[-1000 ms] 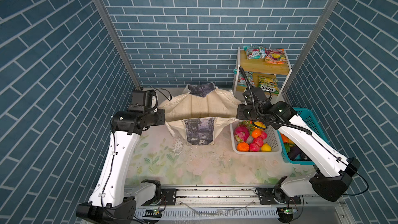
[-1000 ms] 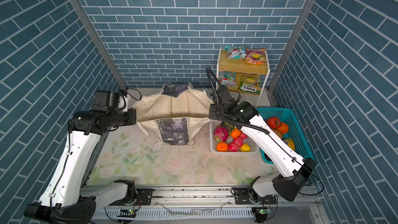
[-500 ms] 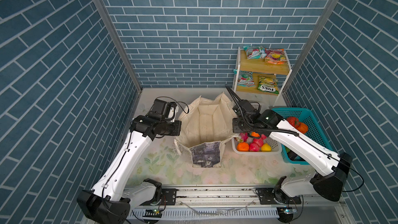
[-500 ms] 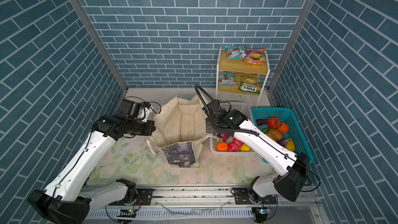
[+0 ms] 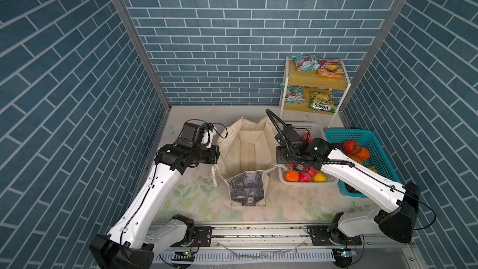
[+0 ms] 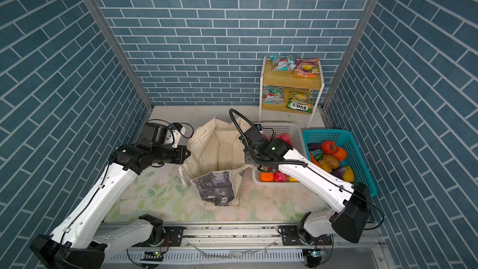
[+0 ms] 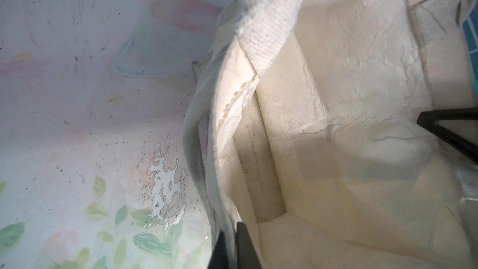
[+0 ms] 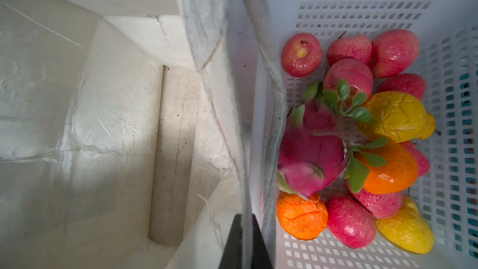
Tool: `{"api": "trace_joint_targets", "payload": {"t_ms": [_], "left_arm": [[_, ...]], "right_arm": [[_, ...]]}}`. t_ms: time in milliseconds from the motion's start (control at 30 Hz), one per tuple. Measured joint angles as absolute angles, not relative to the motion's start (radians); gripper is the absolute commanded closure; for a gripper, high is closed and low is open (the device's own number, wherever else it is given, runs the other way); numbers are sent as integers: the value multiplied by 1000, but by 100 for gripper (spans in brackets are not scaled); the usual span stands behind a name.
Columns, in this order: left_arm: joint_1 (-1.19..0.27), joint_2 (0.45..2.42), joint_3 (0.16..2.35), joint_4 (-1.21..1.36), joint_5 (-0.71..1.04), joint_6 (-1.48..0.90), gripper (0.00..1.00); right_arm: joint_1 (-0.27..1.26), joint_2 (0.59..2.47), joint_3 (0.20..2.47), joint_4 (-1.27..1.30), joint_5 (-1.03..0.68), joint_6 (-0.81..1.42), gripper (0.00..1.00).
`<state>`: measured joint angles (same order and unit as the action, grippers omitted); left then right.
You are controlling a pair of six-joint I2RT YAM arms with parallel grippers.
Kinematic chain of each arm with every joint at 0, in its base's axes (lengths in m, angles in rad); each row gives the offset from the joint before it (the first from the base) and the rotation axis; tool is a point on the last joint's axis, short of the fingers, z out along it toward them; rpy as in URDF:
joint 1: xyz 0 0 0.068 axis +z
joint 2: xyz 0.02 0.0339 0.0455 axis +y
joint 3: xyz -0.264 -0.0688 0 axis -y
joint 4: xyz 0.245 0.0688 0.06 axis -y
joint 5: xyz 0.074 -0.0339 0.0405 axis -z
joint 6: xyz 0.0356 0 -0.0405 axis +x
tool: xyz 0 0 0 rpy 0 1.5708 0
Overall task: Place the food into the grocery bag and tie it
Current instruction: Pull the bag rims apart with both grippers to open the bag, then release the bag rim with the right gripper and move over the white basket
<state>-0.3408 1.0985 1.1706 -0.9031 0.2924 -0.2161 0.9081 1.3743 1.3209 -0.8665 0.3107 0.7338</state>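
One grocery bag (image 5: 248,151). Four snack packets (image 5: 305,62) on one shelf (image 5: 318,82), 1 o'clock from bag. Two baskets, 3 o'clock from bag: one white basket (image 5: 313,127), one teal basket (image 5: 349,132). In white basket: eight red apples (image 8: 301,54) visible, two oranges (image 8: 301,214), two yellow pears (image 8: 395,116), one dragon fruit (image 8: 307,161). Teal basket contents: count unclear.

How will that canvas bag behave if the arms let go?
Probably floppy: the bag has creased walls, and its rim sags between the left gripper and right gripper, so it may slump. It looks empty, so likely light and easily shoved.
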Motion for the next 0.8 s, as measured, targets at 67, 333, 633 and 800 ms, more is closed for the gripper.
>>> {"api": "trace_joint_targets", "payload": {"t_ms": [67,333,633,800], "left_arm": [[-341,1111,1172,-901,290,-205,100],[-341,1119,1172,-905,257,-129,100],[-340,1086,1123,-888,216,-59,100],[-338,1086,1080,-853,195,-44,100]], "right_arm": [[908,1370,1321,-867,319,733,100],[908,1365,1317,-860,332,732,100],[909,1337,1309,-828,350,697,56],[909,1288,1342,-854,403,678,44]]}}
